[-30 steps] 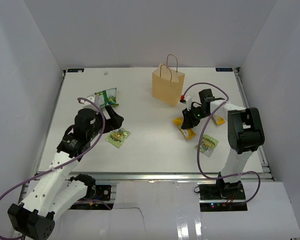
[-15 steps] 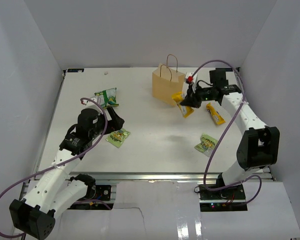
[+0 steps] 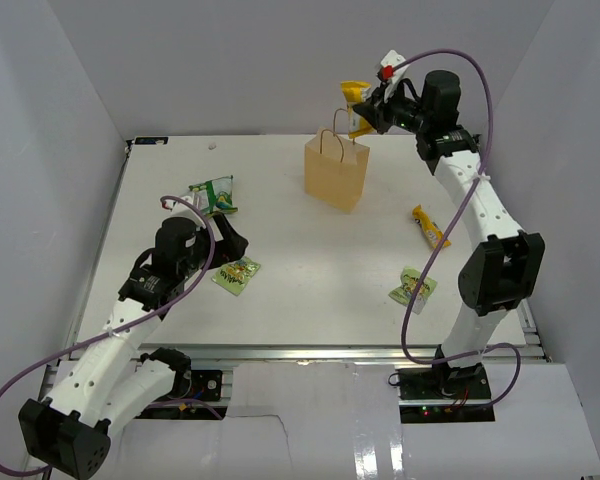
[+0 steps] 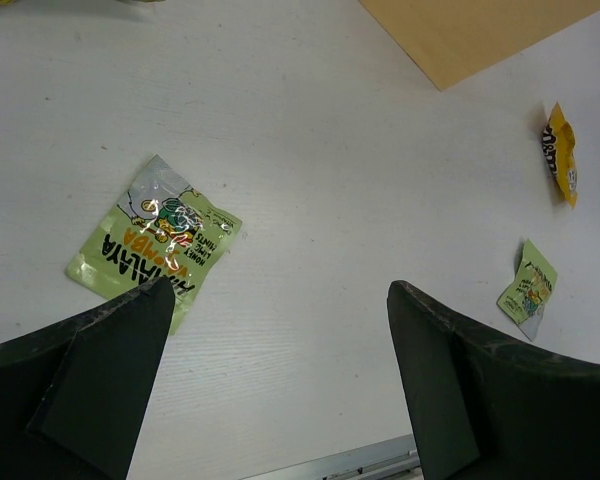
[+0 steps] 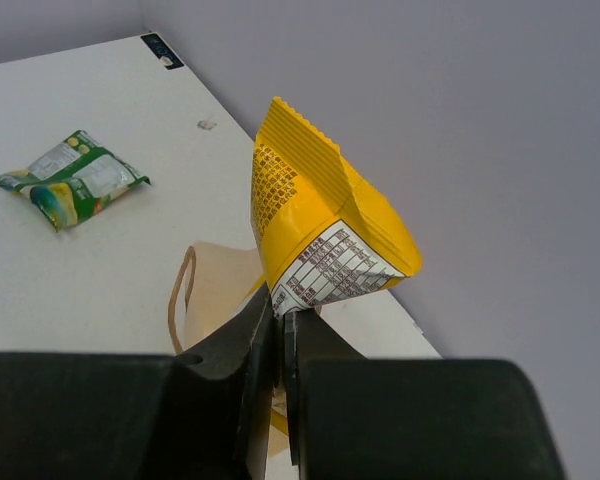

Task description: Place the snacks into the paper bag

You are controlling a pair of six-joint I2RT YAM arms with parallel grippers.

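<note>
**Right claw** [image 3: 365, 108]: shut tight on the middle of a yellow snack packet [image 5: 320, 220], holding it in the air above the upright paper bag [image 3: 336, 176], which stands at the far middle of the tabletop [image 3: 300, 270].

**Left claw** [image 4: 280, 290]: jaws spread wide and empty, hanging over a green packet [image 4: 155, 245].

**Loose on the tabletop:** a second green packet [image 3: 213, 193] at far left, a yellow packet [image 3: 430, 226] at right, and a third green packet [image 3: 413, 289] at near right.
</note>
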